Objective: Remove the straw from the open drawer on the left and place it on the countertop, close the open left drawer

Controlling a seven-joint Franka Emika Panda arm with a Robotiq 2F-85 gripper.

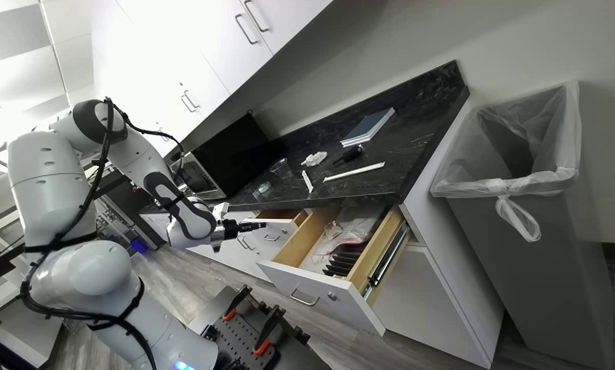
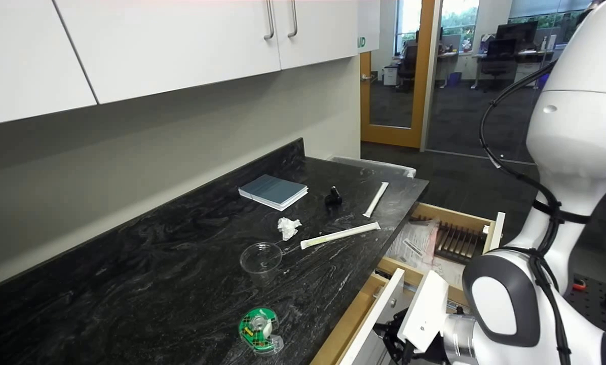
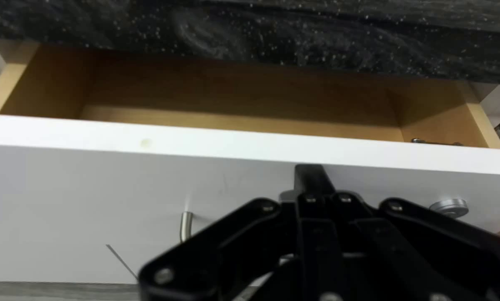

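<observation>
Your gripper [image 3: 315, 177] is nearest in the wrist view: jaws drawn together, nothing seen between; tips before the front of the left drawer [image 3: 233, 144], slightly off its centre, contact not readable. Left drawer partly open. Two straws [image 2: 340, 236] lie above its level on the countertop [image 2: 181, 263], so closing looks due. Push slowly, square to the left drawer's front, lest it skew; stay below the countertop.

Glare whitens upper cabinets [image 1: 158, 54]; shadow dims the drawer [image 3: 233, 143] inside.
</observation>
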